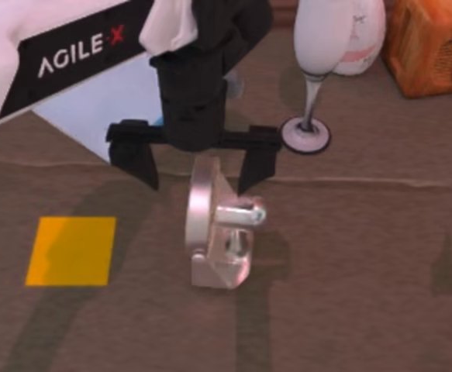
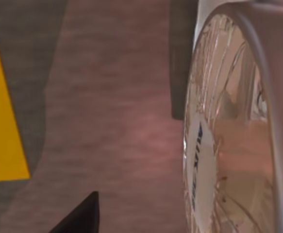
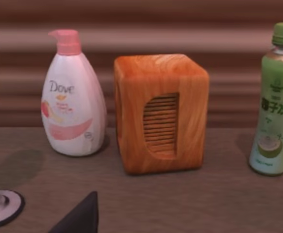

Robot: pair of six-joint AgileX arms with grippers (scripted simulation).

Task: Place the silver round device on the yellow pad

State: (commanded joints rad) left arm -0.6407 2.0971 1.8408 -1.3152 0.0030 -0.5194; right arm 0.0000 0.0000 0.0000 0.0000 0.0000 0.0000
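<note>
The silver round device (image 1: 218,232) lies on the brown table near the middle, its flat disc on edge and its knob pointing right. My left gripper (image 1: 200,172) hangs open just behind it, one black finger on each side of the disc's top edge, holding nothing. In the left wrist view the shiny disc (image 2: 233,141) fills the right side of the frame, with one fingertip (image 2: 83,218) apart from it. The yellow pad (image 1: 72,250) lies flat to the device's left and is bare; the left wrist view shows the yellow pad (image 2: 0,121) too. My right arm is outside the top view; one fingertip (image 3: 83,216) shows, holding nothing.
A white stemmed glass (image 1: 319,70) stands to the right of the left gripper. Further back right are a Dove bottle (image 3: 73,97), an orange wooden box (image 1: 431,43) and a green drink bottle (image 3: 274,102). A light-blue booklet (image 1: 101,108) lies under the left arm.
</note>
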